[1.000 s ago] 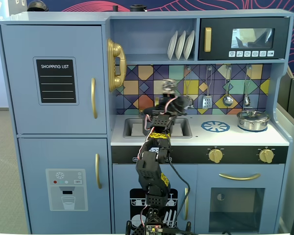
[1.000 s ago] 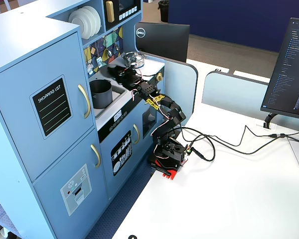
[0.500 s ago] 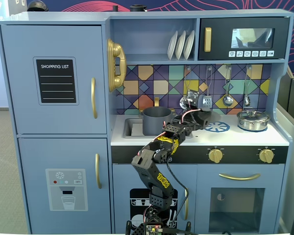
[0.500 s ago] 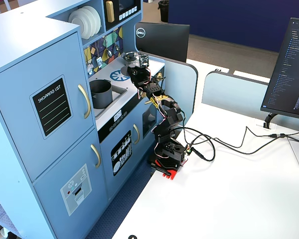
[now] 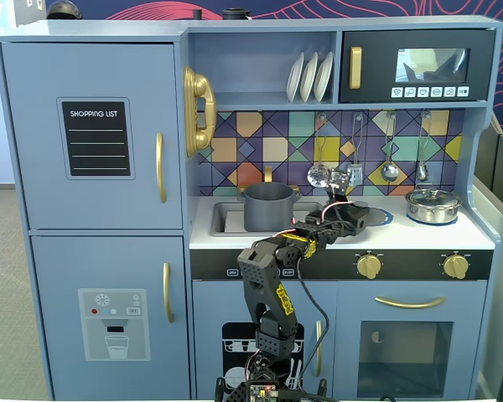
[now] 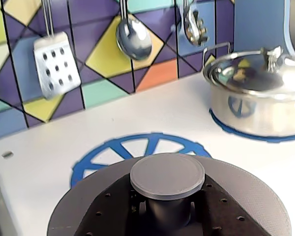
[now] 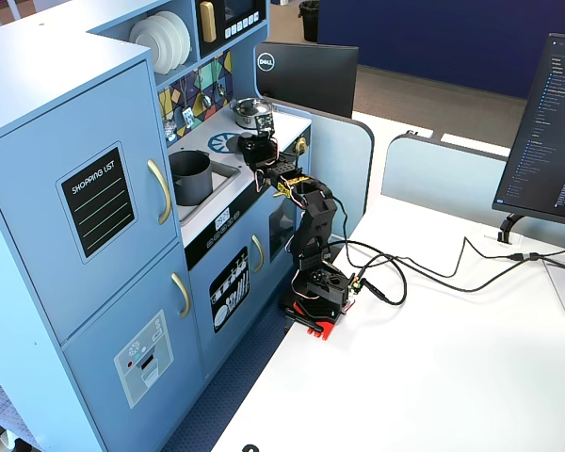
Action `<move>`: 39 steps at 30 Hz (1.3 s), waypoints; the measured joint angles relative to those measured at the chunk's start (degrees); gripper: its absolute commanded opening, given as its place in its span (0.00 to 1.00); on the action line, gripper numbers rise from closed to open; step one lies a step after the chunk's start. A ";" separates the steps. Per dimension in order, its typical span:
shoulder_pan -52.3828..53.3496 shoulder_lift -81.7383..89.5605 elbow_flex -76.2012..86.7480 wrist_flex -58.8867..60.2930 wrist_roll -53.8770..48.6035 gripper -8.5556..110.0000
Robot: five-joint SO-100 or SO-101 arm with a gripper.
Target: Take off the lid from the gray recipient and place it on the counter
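The dark-gray lid (image 6: pixel 167 175) is off the gray recipient and held by its central knob. My gripper (image 6: pixel 168 210) is shut on the knob's stem, with black fingers (image 6: pixel 115 209) on both sides. The lid hangs low over the front of the blue printed burner (image 6: pixel 113 150) on the white counter (image 6: pixel 196 113); I cannot tell whether it touches. In a fixed view my gripper (image 5: pixel 352 218) is right of the gray recipient (image 5: pixel 268 207), which stands open in the sink. Another fixed view shows the open recipient (image 7: pixel 190 177) and my gripper (image 7: pixel 256 149).
A shiny silver pot (image 6: pixel 258 96) with its own lid stands on the second burner at the right. A slotted spatula (image 6: pixel 53 61), a spoon (image 6: pixel 133 37) and other utensils hang on the tiled back wall. The sink edge (image 5: pixel 222 219) lies left of the burner.
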 measured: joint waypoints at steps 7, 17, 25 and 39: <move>0.00 -5.89 0.00 -3.08 -0.88 0.07; 0.00 -9.32 -0.70 -5.80 -1.58 0.19; 0.09 -8.44 0.35 -6.06 -2.02 0.36; 3.52 1.23 4.04 -5.98 -2.55 0.36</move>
